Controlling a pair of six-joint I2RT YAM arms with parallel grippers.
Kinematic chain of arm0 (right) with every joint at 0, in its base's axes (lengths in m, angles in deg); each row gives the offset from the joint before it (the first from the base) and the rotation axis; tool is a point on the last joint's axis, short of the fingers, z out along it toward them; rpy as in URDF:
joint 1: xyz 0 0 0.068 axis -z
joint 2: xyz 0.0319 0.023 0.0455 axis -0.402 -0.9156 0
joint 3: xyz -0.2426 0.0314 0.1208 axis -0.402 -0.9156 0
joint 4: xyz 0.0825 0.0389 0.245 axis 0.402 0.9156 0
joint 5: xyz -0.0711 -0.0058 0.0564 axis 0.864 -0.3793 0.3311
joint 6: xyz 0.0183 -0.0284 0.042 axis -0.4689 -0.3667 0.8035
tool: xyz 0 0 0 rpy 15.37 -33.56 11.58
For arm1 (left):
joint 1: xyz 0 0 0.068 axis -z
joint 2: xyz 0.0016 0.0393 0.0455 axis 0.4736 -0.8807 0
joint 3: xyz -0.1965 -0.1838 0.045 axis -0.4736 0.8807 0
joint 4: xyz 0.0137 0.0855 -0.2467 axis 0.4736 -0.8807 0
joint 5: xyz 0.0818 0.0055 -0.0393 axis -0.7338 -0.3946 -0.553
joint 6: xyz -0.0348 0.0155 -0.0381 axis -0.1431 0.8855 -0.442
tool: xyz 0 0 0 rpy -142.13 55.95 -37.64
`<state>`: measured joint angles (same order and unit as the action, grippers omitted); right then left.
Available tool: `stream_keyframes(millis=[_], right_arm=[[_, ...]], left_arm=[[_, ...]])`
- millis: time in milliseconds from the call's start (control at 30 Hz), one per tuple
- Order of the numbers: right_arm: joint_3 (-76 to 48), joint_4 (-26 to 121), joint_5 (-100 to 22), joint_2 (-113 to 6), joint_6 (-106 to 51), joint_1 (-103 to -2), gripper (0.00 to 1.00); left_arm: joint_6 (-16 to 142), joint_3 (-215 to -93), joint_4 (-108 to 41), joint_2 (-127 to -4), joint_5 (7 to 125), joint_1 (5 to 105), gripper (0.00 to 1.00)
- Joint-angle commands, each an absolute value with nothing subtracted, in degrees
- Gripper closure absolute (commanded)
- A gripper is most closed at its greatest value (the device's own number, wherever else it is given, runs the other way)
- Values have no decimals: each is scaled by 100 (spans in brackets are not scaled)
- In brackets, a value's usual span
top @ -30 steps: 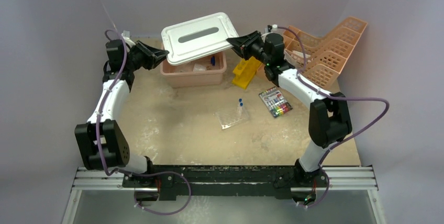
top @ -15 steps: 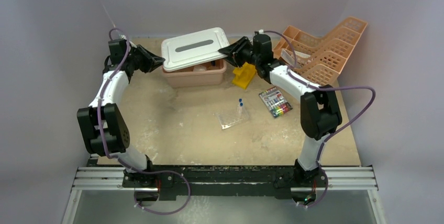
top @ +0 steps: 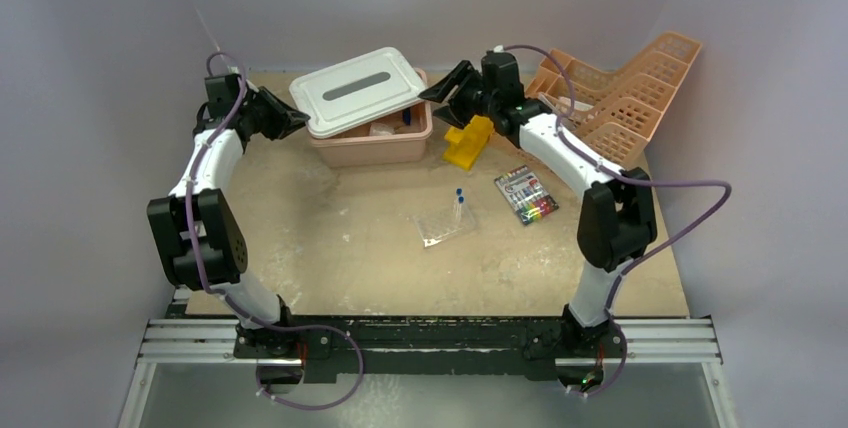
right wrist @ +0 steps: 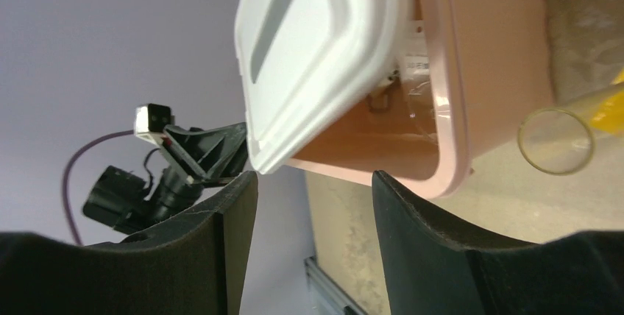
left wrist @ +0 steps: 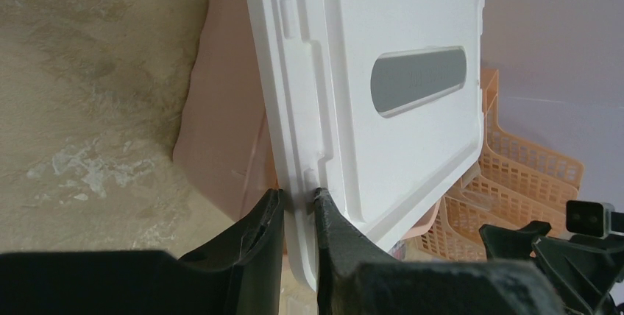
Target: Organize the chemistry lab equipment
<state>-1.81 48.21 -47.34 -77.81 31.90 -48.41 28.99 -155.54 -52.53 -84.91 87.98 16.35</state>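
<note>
A white lid [top: 358, 90] with a grey handle strip lies askew on the pink bin [top: 380, 148], leaving the bin's right end uncovered. My left gripper [top: 296, 120] is shut on the lid's left rim; in the left wrist view the black fingers [left wrist: 268, 216] pinch the lid [left wrist: 383, 72] at its edge. My right gripper [top: 437, 98] stands open just off the lid's right corner, nothing between its jaws [right wrist: 313, 182]. A clear well plate [top: 445, 223] with blue-capped tubes [top: 459, 193] lies mid-table.
A yellow piece [top: 468, 141] sits right of the bin. A pack of coloured items [top: 527, 195] lies further right. Orange baskets [top: 620, 98] stand at the back right. A clear ring [right wrist: 555, 140] shows beside the bin [right wrist: 471, 72] in the right wrist view.
The lid has come down and shifted left onto the bin. My right gripper has opened and let go of the lid's right corner. My left gripper keeps its grip.
</note>
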Motion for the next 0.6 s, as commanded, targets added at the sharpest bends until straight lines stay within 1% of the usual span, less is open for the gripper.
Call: stream_keyframes(millis=[0,100,200,333,567], right_arm=[[225,5681,-4005,-7042,2260,-4939,39],[418,5757,-3771,-6986,1645,-5022,40],[799,6008,-3430,-7104,941,-5170,41],[1310,6096,-3089,-7434,-216,-5368,41],[2290,6265,-2668,-8457,-1761,-5474,41]], left_arm=[[3215,-15961,-5452,-8502,8851,1583,93],[3358,-15974,-5592,-8420,8804,1583,92],[3480,-15975,-5743,-8440,8863,1602,100],[3648,-15877,-5920,-8379,8866,1605,100],[3808,-15848,-6066,-8300,9001,1689,100]])
